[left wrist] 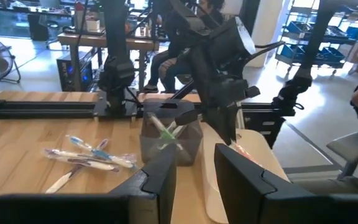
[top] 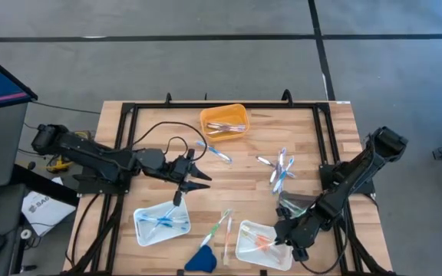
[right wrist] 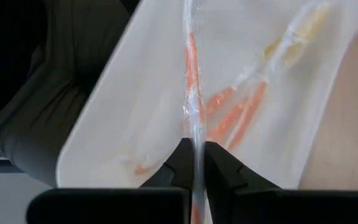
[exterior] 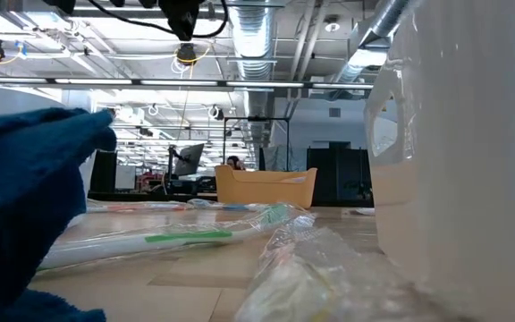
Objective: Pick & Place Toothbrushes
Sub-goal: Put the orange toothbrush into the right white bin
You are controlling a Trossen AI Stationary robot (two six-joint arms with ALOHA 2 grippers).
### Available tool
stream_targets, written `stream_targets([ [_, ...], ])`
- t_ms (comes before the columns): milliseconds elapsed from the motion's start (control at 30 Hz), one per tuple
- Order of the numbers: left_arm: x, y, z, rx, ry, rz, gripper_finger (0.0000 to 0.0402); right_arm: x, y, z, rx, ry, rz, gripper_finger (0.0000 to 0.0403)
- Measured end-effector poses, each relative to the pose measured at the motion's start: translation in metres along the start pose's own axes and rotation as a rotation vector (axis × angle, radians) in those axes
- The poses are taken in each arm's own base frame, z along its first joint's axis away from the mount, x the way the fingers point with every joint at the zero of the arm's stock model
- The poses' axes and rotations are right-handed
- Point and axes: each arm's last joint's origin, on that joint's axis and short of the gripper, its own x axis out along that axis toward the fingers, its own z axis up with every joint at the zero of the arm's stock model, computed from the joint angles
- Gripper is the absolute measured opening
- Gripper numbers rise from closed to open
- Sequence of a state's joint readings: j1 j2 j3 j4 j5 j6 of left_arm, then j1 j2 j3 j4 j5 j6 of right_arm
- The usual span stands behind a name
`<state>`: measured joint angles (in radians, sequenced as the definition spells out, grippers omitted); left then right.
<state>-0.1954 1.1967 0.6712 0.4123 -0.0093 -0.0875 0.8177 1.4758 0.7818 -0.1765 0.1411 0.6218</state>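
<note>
Right tool (right wrist: 194, 163), fingers pinched together on a wrapped orange toothbrush (right wrist: 193, 81), poised over the white tray (top: 245, 247) at the desk's near edge toward the right corner; in the right wrist view the wrapper runs up from between the fingertips across the tray floor, where further orange toothbrushes (right wrist: 241, 111) lie. Left tool (top: 197, 182), left of the desk's centre, holds nothing; its fingers (left wrist: 160, 174) stand partly apart in the left wrist view.

Wooden desk (top: 252, 138), seen from above, carries four containers:
- an orange bin (top: 223, 120) near the far edge, holding several toothbrushes;
- a clear tray (top: 162, 222) near the near edge, left of centre, holding blue toothbrushes (top: 163, 221);
- the white tray already named;
- a clear box (top: 294, 205) just beside the right arm, toward the right edge, with a green toothbrush (left wrist: 165, 130) showing in it in the left wrist view.

Loose toothbrushes:
- one blue (top: 215, 152) between the orange bin and the left tool;
- a small crossed heap (top: 280, 170) right of centre;
- a pair, green and orange (top: 222, 228), between the two near trays.

Dark-blue cloth (top: 200, 259) lies at the near edge, touching the near end of the pair's green toothbrush; it fills the low view's left side.
</note>
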Motion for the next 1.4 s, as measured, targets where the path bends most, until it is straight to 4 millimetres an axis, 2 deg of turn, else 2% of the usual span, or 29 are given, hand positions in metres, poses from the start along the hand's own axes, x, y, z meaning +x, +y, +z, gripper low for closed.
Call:
stream_targets([
  [133,0.003,0.002,-0.002,-0.003,0.002,0.008,0.0104,0.003,-0.006,-0.009,0.048,0.042,-0.026,0.0011],
  [567,0.004,0.003,-0.003,-0.004,0.002,0.011,0.0104,0.005,-0.014,-0.006,0.079,0.068,-0.03,0.0017],
  [1000,0.004,0.003,-0.003,-0.004,0.004,0.01,0.0104,0.005,-0.013,-0.003,0.174,0.069,-0.005,0.0097],
  [1200,0.004,0.003,-0.003,-0.004,0.005,0.01,0.0104,0.0,-0.008,0.01,0.1,0.055,0.003,0.0125],
  [1400,0.004,0.003,-0.003,-0.005,0.004,0.011,0.0104,-0.009,-0.016,0.036,0.054,0.06,-0.049,0.0119],
])
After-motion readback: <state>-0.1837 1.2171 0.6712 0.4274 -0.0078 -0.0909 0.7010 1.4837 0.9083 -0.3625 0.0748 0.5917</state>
